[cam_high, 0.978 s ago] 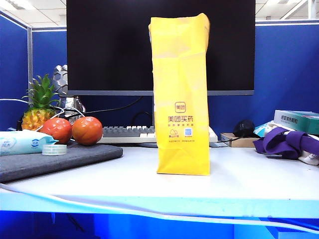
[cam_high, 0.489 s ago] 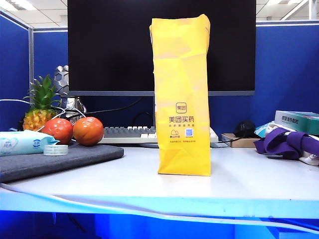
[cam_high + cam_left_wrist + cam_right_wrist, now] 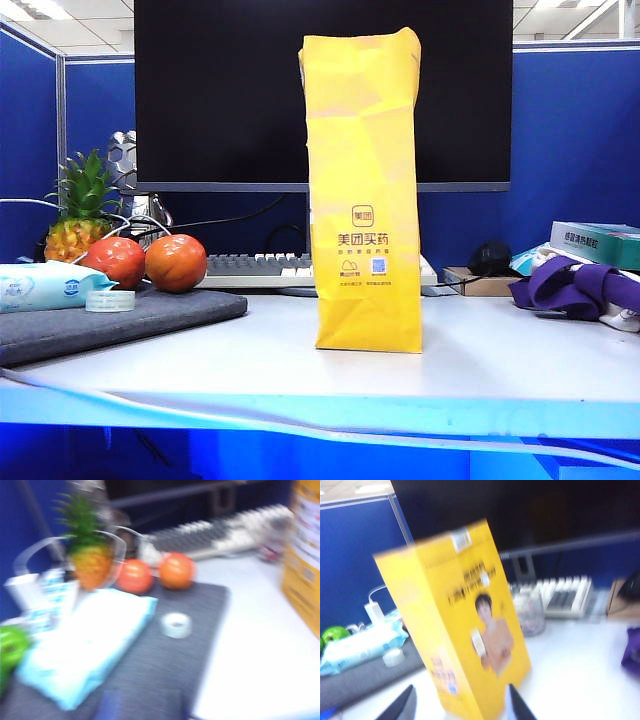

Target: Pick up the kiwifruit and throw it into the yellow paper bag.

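Surveying all three views, I find no kiwifruit. It is not on the bare worktop [image 3: 520,350], nor on the grey mat [image 3: 150,315] at the left, where only two tomatoes [image 3: 148,262], a pack of wet wipes [image 3: 45,285] and a roll of tape [image 3: 109,300] lie, with a pineapple [image 3: 78,215] behind them. A bright green round thing [image 3: 10,647] shows at the far-left end of the wipes in the left wrist view. It is too blurred to identify, and its colour looks too vivid for a kiwifruit.

The yellow paper bag [image 3: 365,190] stands upright at mid-worktop, long axis vertical, well apart from the mat. Its mouth is at the top, and no view looks into it. My judgement: the fruit is either inside the bag or outside every frame.

My right pincer [image 3: 460,707] has its jaws about half open and holds nothing. The bag is directly ahead of it and close, its lower part framed between the two fingertips [image 3: 400,705] but not touched. My left pincer's fingertips show at the bottom edge of its own view, slightly apart. That camera faces the left-hand cluster, with the bag at the right edge.

Neither arm appears in the exterior view. The right arm is nearer the bag; the left is nearer the mat.
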{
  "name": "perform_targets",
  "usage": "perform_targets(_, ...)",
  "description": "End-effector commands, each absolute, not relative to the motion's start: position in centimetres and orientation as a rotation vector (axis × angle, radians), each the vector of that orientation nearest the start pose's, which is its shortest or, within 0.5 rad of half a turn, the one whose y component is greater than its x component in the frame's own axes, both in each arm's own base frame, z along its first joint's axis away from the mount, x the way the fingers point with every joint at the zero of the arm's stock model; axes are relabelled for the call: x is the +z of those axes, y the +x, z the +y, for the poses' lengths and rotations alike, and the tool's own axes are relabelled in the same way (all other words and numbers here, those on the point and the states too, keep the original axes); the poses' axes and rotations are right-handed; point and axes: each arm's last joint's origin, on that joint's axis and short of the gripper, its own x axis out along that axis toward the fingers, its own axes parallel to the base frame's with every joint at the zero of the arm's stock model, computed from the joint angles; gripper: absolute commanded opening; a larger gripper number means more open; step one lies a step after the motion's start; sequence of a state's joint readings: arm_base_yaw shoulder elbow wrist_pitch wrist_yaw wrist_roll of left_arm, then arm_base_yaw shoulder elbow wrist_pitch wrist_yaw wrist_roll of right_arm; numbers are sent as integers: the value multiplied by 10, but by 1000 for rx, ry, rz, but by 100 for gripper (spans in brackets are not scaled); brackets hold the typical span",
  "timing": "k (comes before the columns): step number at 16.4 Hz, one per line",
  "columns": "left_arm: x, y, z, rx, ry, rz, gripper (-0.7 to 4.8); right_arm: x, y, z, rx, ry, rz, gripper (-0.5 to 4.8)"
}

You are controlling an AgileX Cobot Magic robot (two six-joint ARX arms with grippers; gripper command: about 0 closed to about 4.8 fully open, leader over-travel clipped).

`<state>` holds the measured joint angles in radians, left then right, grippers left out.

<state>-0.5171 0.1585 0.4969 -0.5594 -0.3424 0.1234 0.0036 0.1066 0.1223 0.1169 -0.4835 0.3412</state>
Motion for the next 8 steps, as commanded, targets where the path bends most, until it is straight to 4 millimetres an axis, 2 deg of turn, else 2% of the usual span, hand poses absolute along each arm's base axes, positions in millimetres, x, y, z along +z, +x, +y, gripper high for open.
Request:
perform_targets(1,265,61,-25,-242,227,165,112,176,100,13,469,332,28,88)
perform_targets(2,265,61,-25,-249,239,166,112,166,101,13,453,339,72,8)
perform_targets(5,264,60,-28,-347,368,142,112,169,101,12,440,323,36,8)
perform_targets(7,264,60,-28,-360,370,141,108,171,101,13,461,317,17,8)
perform_targets(8,264,60,-28,-360,370,142,60,171,101,13,460,318,19,8)
